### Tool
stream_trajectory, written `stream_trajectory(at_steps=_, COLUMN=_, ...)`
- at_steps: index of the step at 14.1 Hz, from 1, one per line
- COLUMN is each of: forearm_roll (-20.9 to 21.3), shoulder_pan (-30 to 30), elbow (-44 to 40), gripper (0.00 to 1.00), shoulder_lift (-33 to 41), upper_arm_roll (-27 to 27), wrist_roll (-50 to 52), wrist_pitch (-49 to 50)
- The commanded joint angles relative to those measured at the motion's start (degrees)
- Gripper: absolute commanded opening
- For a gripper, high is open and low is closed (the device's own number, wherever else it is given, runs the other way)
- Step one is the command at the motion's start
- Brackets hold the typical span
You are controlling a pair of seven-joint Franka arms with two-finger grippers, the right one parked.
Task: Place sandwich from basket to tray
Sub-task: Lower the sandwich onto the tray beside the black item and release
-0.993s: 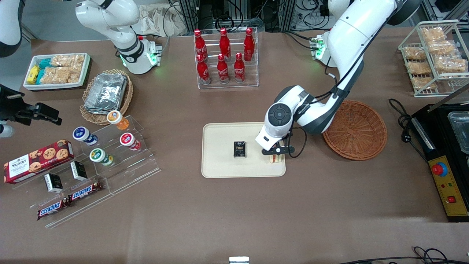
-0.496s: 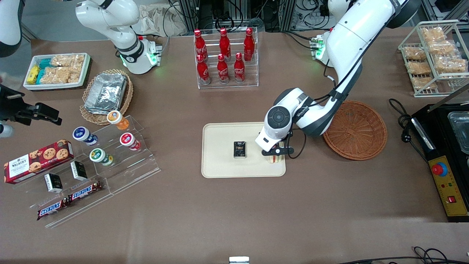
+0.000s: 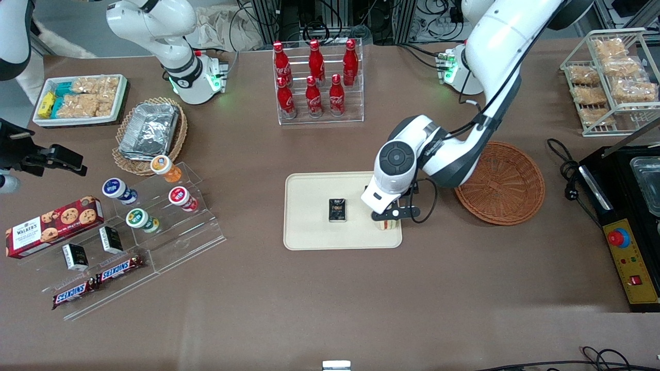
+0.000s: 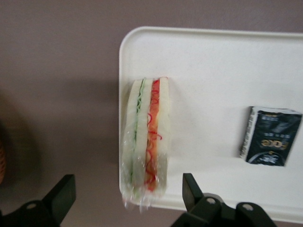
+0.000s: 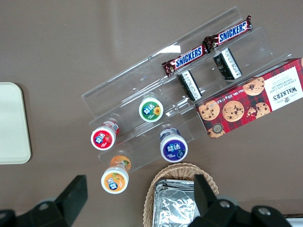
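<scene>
The sandwich (image 3: 387, 224) stands on its edge on the cream tray (image 3: 309, 234), at the corner nearest the basket. In the left wrist view the sandwich (image 4: 147, 137) shows white bread with green and orange-red filling, wrapped in clear film, at the rim of the tray (image 4: 213, 66). My left gripper (image 3: 390, 214) hovers just above it. In the left wrist view the gripper (image 4: 128, 178) is open, with its fingers standing apart on either side of the sandwich and not touching it. The reddish-brown wicker basket (image 3: 500, 183) holds nothing.
A small black packet (image 3: 337, 210) lies in the middle of the tray, also in the left wrist view (image 4: 271, 136). A rack of red bottles (image 3: 315, 82) stands farther from the front camera. Acrylic snack shelves (image 3: 149, 221) and a tan foil-container basket (image 3: 149, 131) lie toward the parked arm's end.
The left arm's wrist has risen a little above the sandwich. The sandwich has stayed at the same spot on the tray.
</scene>
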State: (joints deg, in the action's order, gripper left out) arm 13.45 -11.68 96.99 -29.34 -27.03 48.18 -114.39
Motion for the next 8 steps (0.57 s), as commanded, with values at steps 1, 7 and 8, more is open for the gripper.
stream_trajectory(at_steps=1, forearm_roll=-3.3, shoulder_pan=0.3, elbow=-2.7, gripper=1.00, shoulder_lift=5.1, upper_arm_roll=-0.1, wrist_roll=-0.4, wrist_pitch=7.7)
stream_trajectory(at_steps=7, forearm_roll=-7.1, shoulder_pan=11.0, elbow=-2.5, gripper=1.00, shoulder_lift=13.0, upper_arm_roll=-0.1, wrist_roll=-14.1, wrist_pitch=15.1)
stream_trajectory(at_steps=8, forearm_roll=-7.1, shoulder_pan=12.5, elbow=-2.5, gripper=1.00, shoulder_lift=13.9, upper_arm_roll=0.0, wrist_roll=-16.9, wrist_pitch=15.7)
